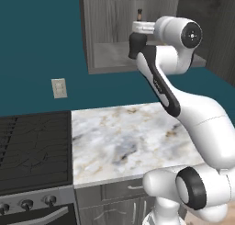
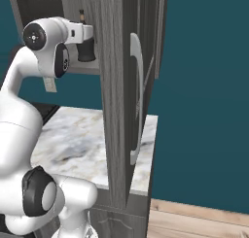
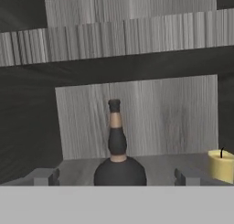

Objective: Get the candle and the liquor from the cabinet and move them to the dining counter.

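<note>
1. The squat glossy black liquor bottle (image 3: 119, 166) with its narrow neck and brownish stopper stands upright on the shelf floor of the open dark grey wood-grain wall cabinet (image 1: 103, 31), near the shelf's front edge in the hand view
2. The pincer (image 3: 117, 176) is spread wide and holds nothing; its two dark fingertips (image 3: 43, 176) flank the bottle's round body, one on each side, with clear gaps
3. The bottle lies straight ahead of the pincer, centred between the tips, its long axis vertical and crossing the pincer's opening line
4. The short pale-yellow candle (image 3: 221, 165) sits on the same shelf, off toward the right edge, outside the right tip and apart from the bottle
5. My judgement: the step in hand is grasping the liquor; a short push forward and a squeeze on the wide body seem all that is needed
6. The white-and-grey marble kitchen counter lies below the cabinet
</note>
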